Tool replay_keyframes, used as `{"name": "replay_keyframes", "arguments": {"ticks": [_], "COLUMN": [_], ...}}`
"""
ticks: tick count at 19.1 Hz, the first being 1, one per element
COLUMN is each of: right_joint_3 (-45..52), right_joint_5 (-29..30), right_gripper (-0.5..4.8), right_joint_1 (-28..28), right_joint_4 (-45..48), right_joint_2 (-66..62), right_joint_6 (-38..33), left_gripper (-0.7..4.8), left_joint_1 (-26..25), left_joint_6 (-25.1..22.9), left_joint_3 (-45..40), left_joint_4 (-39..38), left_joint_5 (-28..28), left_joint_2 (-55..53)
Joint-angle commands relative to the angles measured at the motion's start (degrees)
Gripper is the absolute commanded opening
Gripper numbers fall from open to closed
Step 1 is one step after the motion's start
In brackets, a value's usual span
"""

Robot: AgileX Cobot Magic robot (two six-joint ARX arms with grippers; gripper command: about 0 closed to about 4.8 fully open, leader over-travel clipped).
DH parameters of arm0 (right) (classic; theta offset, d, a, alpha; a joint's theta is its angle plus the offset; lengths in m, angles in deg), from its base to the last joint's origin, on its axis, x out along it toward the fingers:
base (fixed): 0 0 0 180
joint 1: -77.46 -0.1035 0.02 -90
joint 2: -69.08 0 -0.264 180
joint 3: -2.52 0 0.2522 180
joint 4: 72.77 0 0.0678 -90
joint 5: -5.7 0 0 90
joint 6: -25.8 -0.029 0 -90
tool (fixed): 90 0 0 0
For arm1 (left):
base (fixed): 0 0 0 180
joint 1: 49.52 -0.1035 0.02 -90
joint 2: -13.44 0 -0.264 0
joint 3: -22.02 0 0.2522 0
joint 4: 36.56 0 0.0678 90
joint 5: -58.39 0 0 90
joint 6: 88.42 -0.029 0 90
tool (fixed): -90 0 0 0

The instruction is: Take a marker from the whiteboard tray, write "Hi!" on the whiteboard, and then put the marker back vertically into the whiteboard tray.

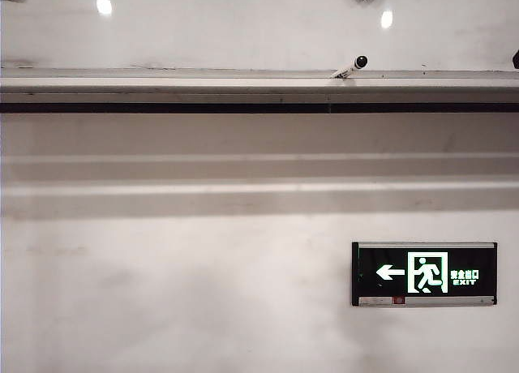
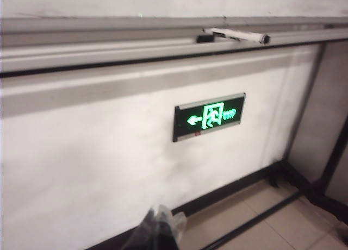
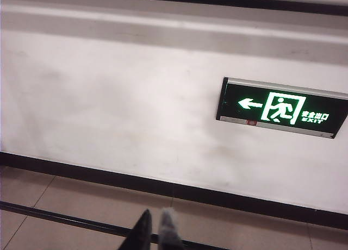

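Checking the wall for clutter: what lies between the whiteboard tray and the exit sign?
In the exterior view, only pale wall mouldings and bare wall lie between the whiteboard tray and the exit sign.

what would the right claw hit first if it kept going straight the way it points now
Probably the wall low down, left of the exit sign. The right claw, nearly shut and empty, points over tiled floor toward it; only a thin black bar shows in between, though depth is hard to judge.
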Motion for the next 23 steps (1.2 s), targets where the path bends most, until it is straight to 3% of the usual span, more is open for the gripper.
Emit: {"name": "replay_keyframes", "arguments": {"ticks": [1,3,7,9,17,23], "right_joint_3": [-0.09,-0.09,-0.09,-0.09,-0.09,-0.09], "right_joint_5": [0.11,0.11,0.17,0.04,0.28,0.28], "right_gripper": [0.28,0.28,0.28,0.28,0.28,0.28], "right_joint_1": [0.04,0.04,0.04,0.04,0.02,0.02], "right_joint_4": [0.68,0.68,0.68,0.66,0.5,0.5], "right_joint_2": [0.09,0.07,0.02,0.02,0.0,0.0], "right_joint_6": [-0.26,-0.24,-0.24,-0.26,-0.26,-0.24], "left_gripper": [-0.06,-0.06,-0.06,-0.06,-0.06,-0.06], "left_joint_1": [-0.94,-4.9,-22.1,-27.17,-28.39,-28.39], "left_joint_6": [0.13,0.15,0.17,0.17,-0.24,-2.99], "left_joint_3": [-0.98,-2.8,-8.04,-10.58,-18.82,-19.28], "left_joint_4": [-0.13,-0.15,-0.17,-0.2,3.56,3.69], "left_joint_5": [-4.35,-4.61,-1.66,-0.09,-0.04,-0.26], "left_joint_2": [4.94,7.69,15.39,15.87,15.89,15.87]}}
